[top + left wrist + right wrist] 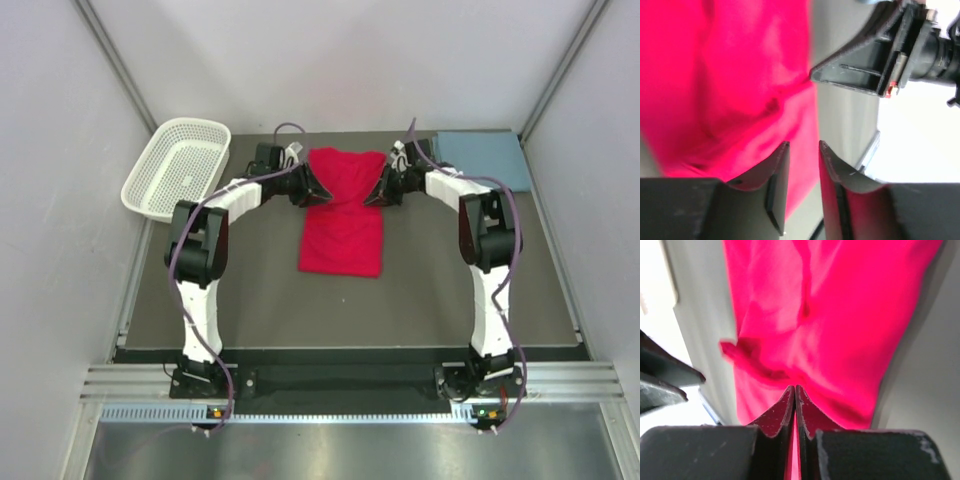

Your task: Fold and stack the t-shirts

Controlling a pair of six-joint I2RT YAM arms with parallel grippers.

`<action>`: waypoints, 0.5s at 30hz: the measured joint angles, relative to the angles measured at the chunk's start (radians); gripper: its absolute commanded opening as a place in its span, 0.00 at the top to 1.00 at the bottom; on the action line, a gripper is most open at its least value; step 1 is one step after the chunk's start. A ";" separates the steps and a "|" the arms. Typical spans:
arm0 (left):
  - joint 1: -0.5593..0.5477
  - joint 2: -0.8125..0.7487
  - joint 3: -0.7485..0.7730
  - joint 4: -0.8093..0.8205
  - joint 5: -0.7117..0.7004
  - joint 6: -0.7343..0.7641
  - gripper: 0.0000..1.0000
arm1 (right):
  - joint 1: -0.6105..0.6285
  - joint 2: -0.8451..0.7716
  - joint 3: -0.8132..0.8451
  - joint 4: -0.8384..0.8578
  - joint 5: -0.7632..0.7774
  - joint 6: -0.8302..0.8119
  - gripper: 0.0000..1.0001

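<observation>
Red shirt [830, 330] cloth showed as a thin sliver clamped between the closed fingers [777, 415] of the right gripper [795, 390]. The left gripper [804, 145] had its jaws parted with red visible through the gap; whether cloth lay between them or only behind them I could not tell.

The two grippers stood at opposite sides of the shirt's far end, which looked raised and about as wide as the part running toward the arms. I judged the step to be setting down a crosswise fold. With one side loosening and the other pinching, a lone tug from the right would likely skew the edge. The right needed to let go low over the cloth, and both then to draw outward so the fingers did not drag the top layer.

The red shirt was soft, matte and limp, marked with shallow creases and one bunched pucker near its edge. The fingers were hard black plastic, wedge-tipped and scuffed. Beneath lay a dark, dull table [440, 300]. The blue shirt [482, 155] sat as a flat folded rectangle at the far right corner, well apart. A white mesh basket [145, 170] sat at far left.
</observation>
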 measured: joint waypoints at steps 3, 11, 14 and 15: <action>-0.028 -0.116 -0.151 0.090 0.022 -0.061 0.73 | 0.005 -0.094 -0.066 -0.028 0.003 -0.036 0.96; -0.051 -0.097 -0.371 0.357 0.072 -0.216 0.79 | 0.115 -0.259 -0.322 0.051 -0.098 -0.056 0.97; -0.031 -0.006 -0.341 0.371 0.078 -0.229 0.82 | 0.158 -0.259 -0.478 0.116 -0.146 -0.049 0.98; -0.025 0.019 -0.329 0.371 0.077 -0.230 0.82 | 0.162 -0.259 -0.518 0.117 -0.157 -0.049 0.98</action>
